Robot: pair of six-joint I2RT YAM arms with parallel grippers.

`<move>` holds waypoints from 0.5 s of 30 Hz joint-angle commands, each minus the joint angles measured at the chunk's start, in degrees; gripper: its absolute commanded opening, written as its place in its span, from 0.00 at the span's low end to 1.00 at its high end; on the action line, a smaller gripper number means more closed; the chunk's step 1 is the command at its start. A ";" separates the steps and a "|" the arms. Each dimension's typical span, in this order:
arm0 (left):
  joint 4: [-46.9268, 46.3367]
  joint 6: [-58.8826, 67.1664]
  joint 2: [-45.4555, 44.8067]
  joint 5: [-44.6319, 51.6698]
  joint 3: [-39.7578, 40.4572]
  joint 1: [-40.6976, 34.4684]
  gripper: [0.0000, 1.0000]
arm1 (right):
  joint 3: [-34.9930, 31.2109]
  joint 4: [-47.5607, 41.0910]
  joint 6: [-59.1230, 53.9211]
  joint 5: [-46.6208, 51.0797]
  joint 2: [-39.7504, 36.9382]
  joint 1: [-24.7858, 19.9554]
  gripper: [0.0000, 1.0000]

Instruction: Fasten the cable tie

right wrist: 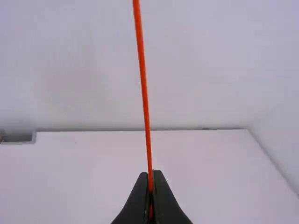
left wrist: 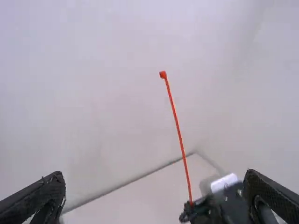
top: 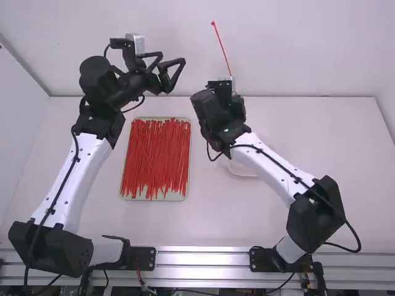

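My right gripper point(top: 229, 82) is raised above the middle of the table and shut on a red cable tie point(top: 221, 50), which sticks straight up with its head at the top. The strip point(right wrist: 143, 93) rises from between the closed fingers point(right wrist: 140, 198). My left gripper point(top: 174, 69) is held high to the left of the tie, open and empty, pointing toward it. From the left wrist the tie point(left wrist: 176, 135) stands ahead, with the right gripper point(left wrist: 205, 212) at its lower end, between my spread fingers point(left wrist: 39, 196).
A tray point(top: 126, 196) with several red cable ties point(top: 157, 157) lies on the table between the arms. A small clear dish point(top: 244, 169) sits under the right arm. White walls surround the table.
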 commanded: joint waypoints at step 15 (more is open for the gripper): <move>8.24 -14.36 -0.68 -0.37 -0.07 -0.52 0.94 | 1.70 3.58 -6.03 16.52 0.13 12.00 0.00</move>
